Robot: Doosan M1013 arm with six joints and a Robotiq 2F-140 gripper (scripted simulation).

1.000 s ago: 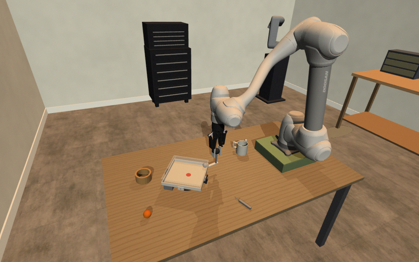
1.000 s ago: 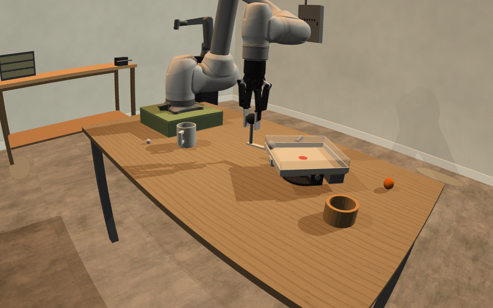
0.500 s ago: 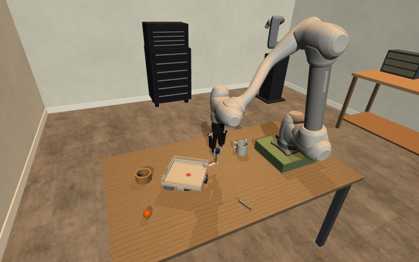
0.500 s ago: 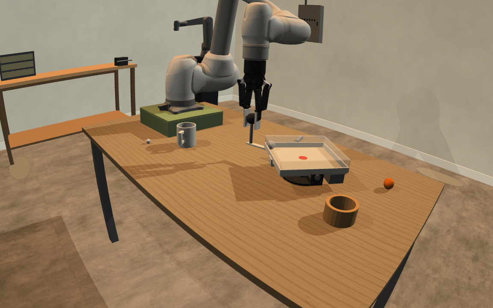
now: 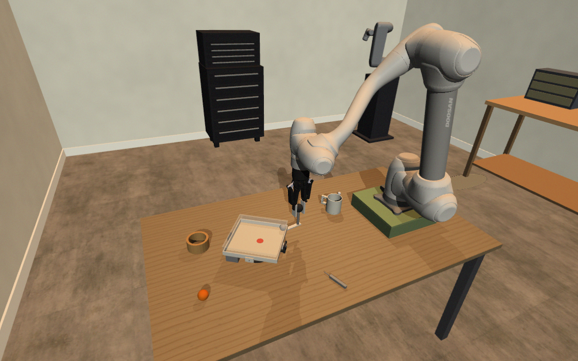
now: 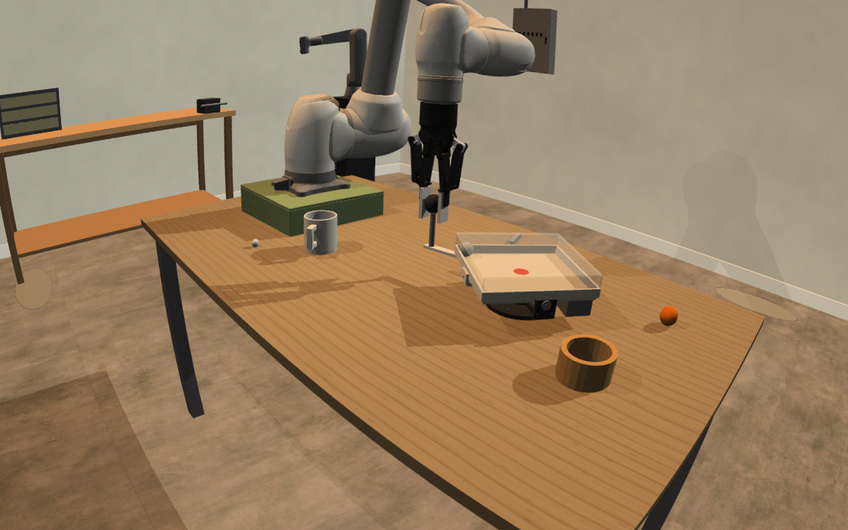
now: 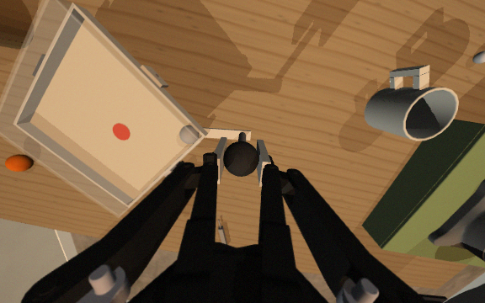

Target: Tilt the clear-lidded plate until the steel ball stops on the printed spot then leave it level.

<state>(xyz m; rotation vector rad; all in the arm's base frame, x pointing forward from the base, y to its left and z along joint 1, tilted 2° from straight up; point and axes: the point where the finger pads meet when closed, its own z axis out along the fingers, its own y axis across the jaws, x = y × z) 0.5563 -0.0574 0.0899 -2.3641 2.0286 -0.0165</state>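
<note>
Hand (image 7: 241, 168) clenched on black knob (image 7: 241, 158) of upright lever beside plate (image 7: 74, 101). Steel ball (image 7: 189, 134) sat in plate corner nearest knob; red spot (image 7: 121, 131) lay farther from knob, mid-plate.

Wood-grain table (image 5: 372, 278), clear glossy plate lid (image 6: 565, 253), matt grey mug (image 6: 320, 232), shiny steel ball (image 7: 189, 135)
</note>
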